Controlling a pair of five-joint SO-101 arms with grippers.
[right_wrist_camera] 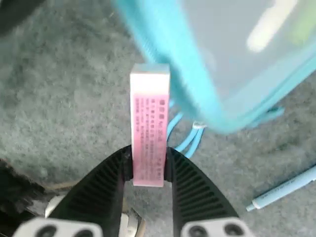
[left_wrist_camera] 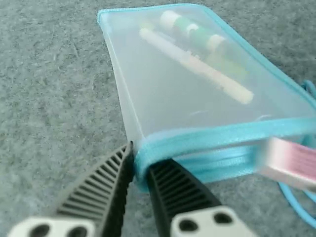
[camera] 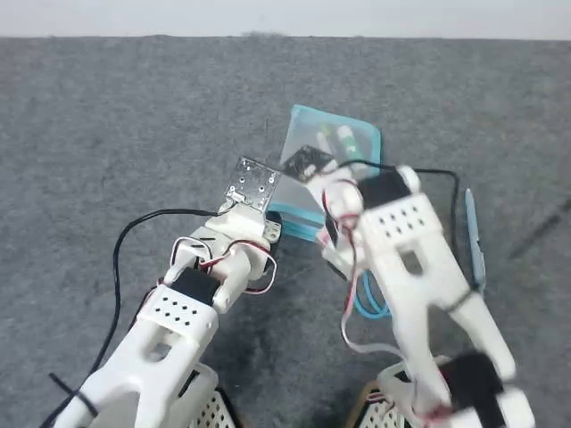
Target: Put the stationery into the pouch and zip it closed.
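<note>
A translucent pouch (camera: 332,153) with a teal zipper edge lies on the grey mat, its near edge raised. Inside the pouch (left_wrist_camera: 197,94) I see a white pen (left_wrist_camera: 197,66) and a green-and-white stick (left_wrist_camera: 195,32). My left gripper (left_wrist_camera: 139,160) is shut on the pouch's near corner at the zipper edge. My right gripper (right_wrist_camera: 148,159) is shut on a pink eraser (right_wrist_camera: 149,133), held upright just beside the pouch's zipper edge (right_wrist_camera: 163,44). The eraser (left_wrist_camera: 289,160) also appears next to that edge. A light blue pen (camera: 475,236) lies loose on the mat to the right.
A teal cord loop (camera: 368,301) trails from the pouch toward the right arm's base. Black cables (camera: 120,259) run beside the left arm. The blue pen (right_wrist_camera: 286,190) lies well to the right of the right gripper. Grey mat (camera: 107,134) stretches open to the left and back.
</note>
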